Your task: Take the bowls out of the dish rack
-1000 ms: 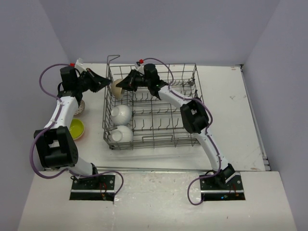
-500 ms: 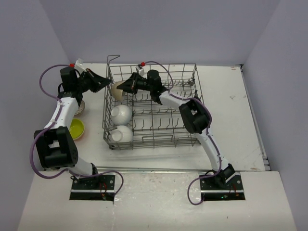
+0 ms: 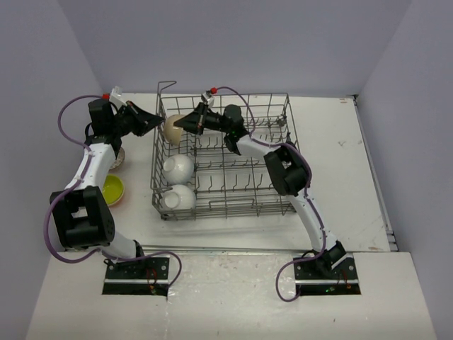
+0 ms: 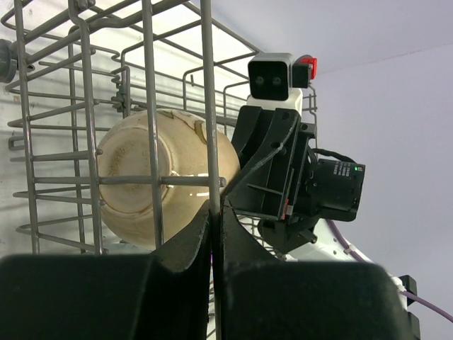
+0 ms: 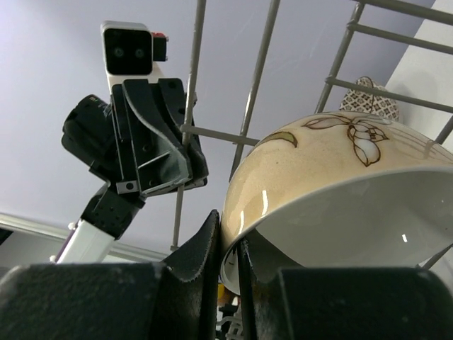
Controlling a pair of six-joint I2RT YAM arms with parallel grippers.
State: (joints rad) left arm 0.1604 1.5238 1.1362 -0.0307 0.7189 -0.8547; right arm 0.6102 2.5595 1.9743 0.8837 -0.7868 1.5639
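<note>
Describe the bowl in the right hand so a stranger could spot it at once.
Find the grey wire dish rack mid-table and go to its far left corner. The cream bowl there, its rim pinched by the right hand, is the one. It carries a leaf pattern; the two white bowls nearer in that row are plain.

Barred from left: grey wire dish rack (image 3: 241,177) wall between left gripper (image 3: 153,121) and cream floral bowl (image 3: 171,129). Open overhead; two white bowls (image 3: 177,168) alongside.

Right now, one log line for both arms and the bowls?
right fingers shut on tan bowl rim | left fingers shut on rack wire | tan bowl inside rack | two white bowls in rack
</note>
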